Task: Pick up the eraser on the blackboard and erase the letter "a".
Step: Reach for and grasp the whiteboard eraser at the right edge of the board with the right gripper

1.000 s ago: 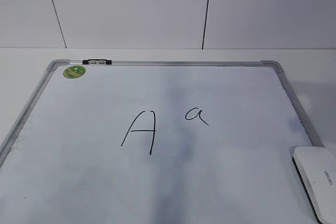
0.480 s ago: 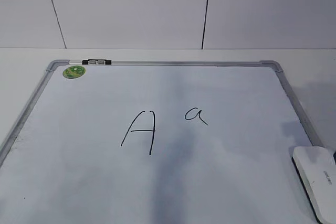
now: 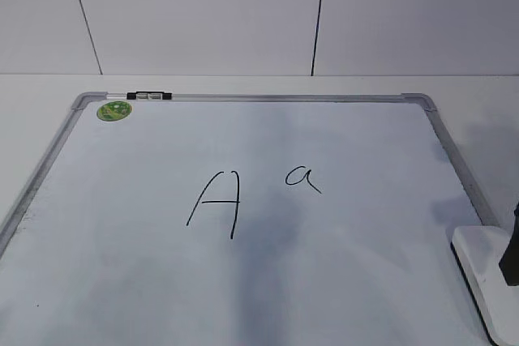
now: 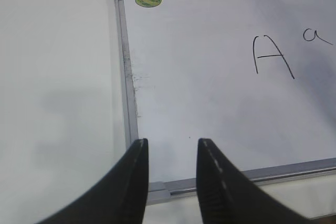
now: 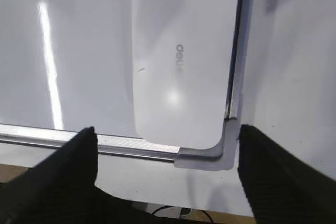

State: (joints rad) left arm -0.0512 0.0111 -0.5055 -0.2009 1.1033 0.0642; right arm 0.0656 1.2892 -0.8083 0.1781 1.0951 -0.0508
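The blackboard [image 3: 122,281] is a white board in a silver-grey frame, lying flat. The small letter "a" [image 3: 302,178] is written at its middle, right of a larger capital "A" [image 3: 216,204]; both also show in the left wrist view, the "a" [image 4: 316,36] at the right edge. The white eraser [image 3: 478,269] lies in the board's near right corner. In the right wrist view the eraser [image 5: 184,56] fills the middle, and my right gripper [image 5: 167,141] is wide open just above its near end. My left gripper [image 4: 172,148] is open and empty over the board's near left corner.
A round green sticker [image 3: 113,109] and a black-and-white clip [image 3: 149,96] sit at the board's far left corner. A white tiled wall [image 3: 259,14] rises behind the table. The table's front edge shows in the right wrist view [image 5: 173,203], with cables below.
A dark part of my right arm has come into the exterior view at the right edge, over the eraser. The shadows on the board have shifted.
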